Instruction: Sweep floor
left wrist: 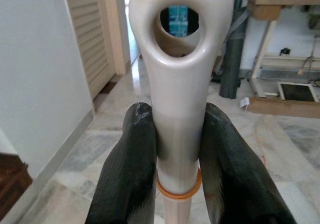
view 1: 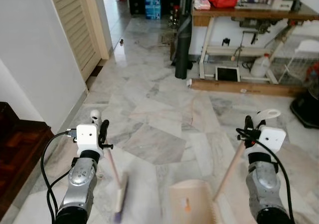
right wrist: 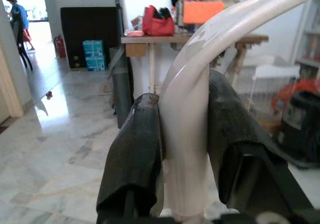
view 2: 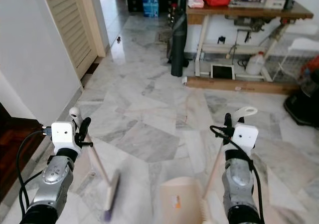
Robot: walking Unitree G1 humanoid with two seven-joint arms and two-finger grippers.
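Marble floor (view 1: 164,109) ahead; my L gripper (left wrist: 180,149) is clamped on the cream broom handle (left wrist: 180,84), w/ the brush head (view 1: 119,196) down on the tiles at lower left. R gripper (right wrist: 185,149) is clenched round the dustpan handle (right wrist: 200,74), pan (view 1: 192,201) sitting on the floor just beside the brush, to its right.

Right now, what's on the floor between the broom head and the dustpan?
Nothing: bare marble floor separates the broom head from the dustpan, seen in the left eye view.

The left claw (left wrist: 179,159) clamped the broom's cream handle (left wrist: 180,84), its black fingers (left wrist: 127,169) pressing at nine and three o'clock.
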